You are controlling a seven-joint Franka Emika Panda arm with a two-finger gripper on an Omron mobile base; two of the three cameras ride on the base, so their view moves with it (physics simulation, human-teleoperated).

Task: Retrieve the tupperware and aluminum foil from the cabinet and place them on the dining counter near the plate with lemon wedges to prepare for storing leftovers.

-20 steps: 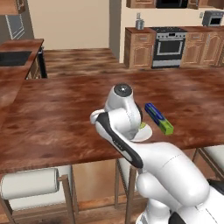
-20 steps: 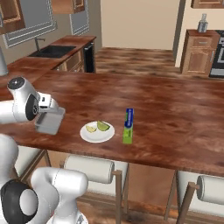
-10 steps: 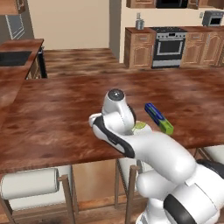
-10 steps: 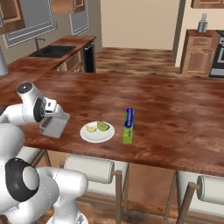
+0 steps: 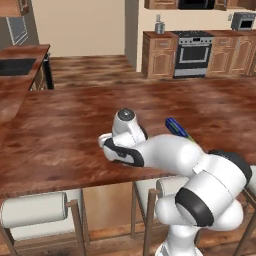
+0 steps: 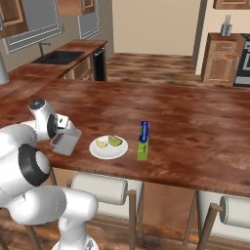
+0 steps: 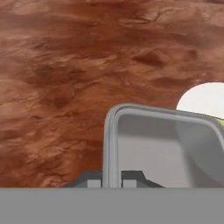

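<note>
The pincer [image 7: 111, 175] is clamped on the rim of the grey container [image 6: 65, 142], holding it tilted just over the dark wooden tabletop [image 6: 195, 117], close beside the white plate [image 6: 108, 148] with its lemon wedges [image 6: 115, 141]. On the plate's far side the blue foil box [image 6: 143, 140] lies flat on the tabletop, green end toward the stools.

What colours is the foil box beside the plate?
The aluminum foil box is blue with one green end nearest the robot; clearest in the right base view.
</note>
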